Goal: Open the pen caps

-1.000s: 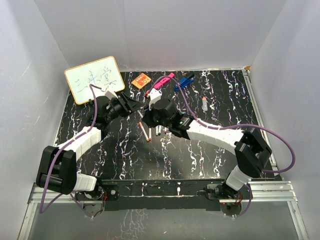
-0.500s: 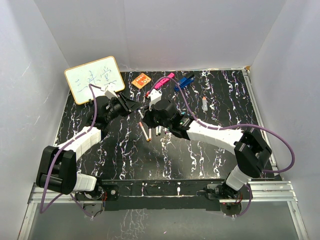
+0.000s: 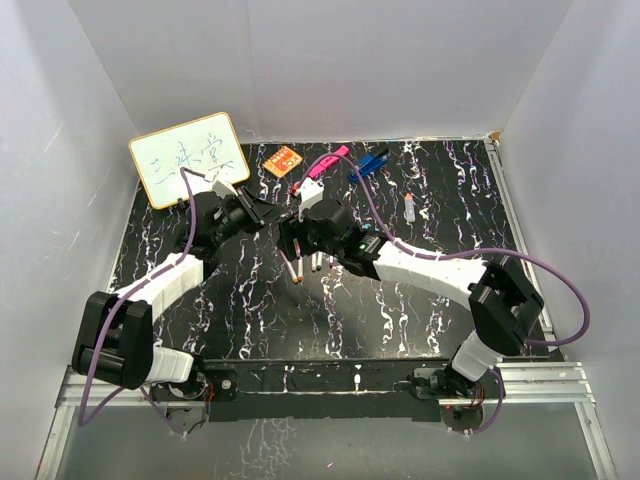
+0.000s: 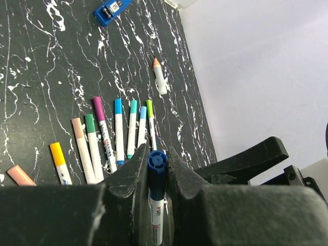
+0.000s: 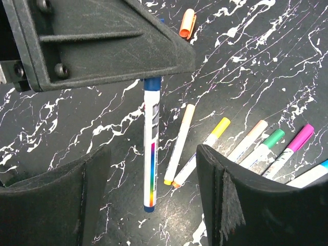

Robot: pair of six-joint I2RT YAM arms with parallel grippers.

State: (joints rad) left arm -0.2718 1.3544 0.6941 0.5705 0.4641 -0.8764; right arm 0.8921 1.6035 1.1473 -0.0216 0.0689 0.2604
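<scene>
Left wrist: pen (image 4: 157, 218) wearing blue cap (image 4: 157, 163), print unreadable.

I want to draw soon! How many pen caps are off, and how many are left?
One loose orange cap lies on the table, so at least one looks done. Now the left gripper pinches the blue pen at its cap end, and the open right gripper straddles its barrel. The row of pens, about eight, is capped and left to do.

Pen (image 4: 157, 215) in left gripper (image 4: 157, 163), pen row (image 4: 118, 134) on table (image 4: 46, 77)
</scene>
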